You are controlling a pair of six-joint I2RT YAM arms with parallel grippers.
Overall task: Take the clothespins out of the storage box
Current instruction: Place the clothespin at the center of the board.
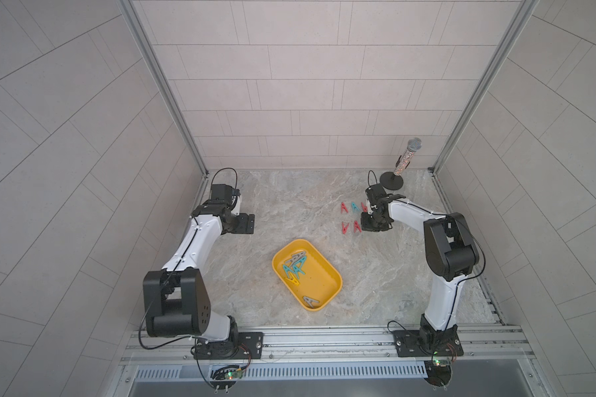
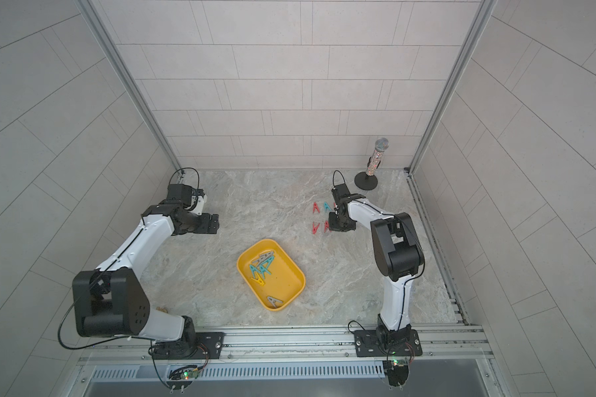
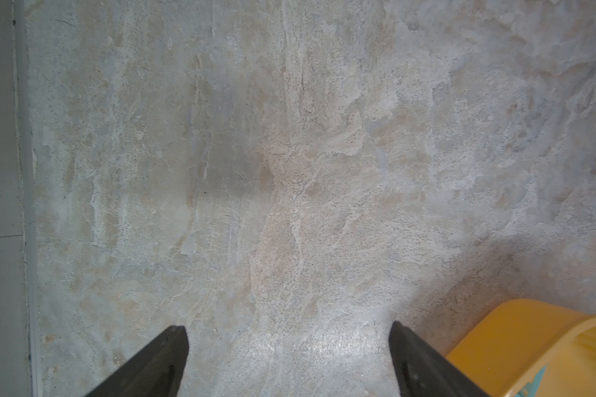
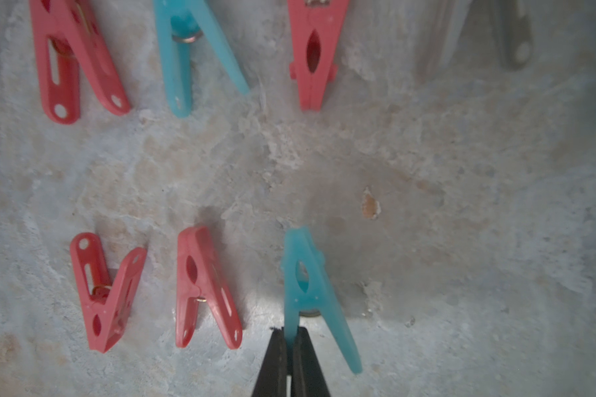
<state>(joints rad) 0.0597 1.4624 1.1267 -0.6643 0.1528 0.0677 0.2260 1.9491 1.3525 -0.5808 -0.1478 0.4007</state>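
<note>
The yellow storage box (image 1: 326,283) lies mid-table and holds several clothespins: teal ones (image 1: 295,269), grey ones (image 1: 298,257) and a yellow one (image 1: 293,282). One corner of the box (image 3: 530,343) shows in the left wrist view. Two rows of red, teal and grey clothespins (image 1: 354,207) lie on the table at the back right. My right gripper (image 4: 291,331) is low over them, shut on one leg of a teal clothespin (image 4: 307,282) that stands beside two red ones (image 4: 203,285). My left gripper (image 3: 288,330) hangs open over bare table, left of the box, holding nothing.
A glittery microphone on a round black stand (image 1: 398,168) stands at the back right, just behind my right arm. Tiled walls close in three sides. A metal rail (image 1: 324,335) runs along the front edge. A blurred grey peg lies in the far row.
</note>
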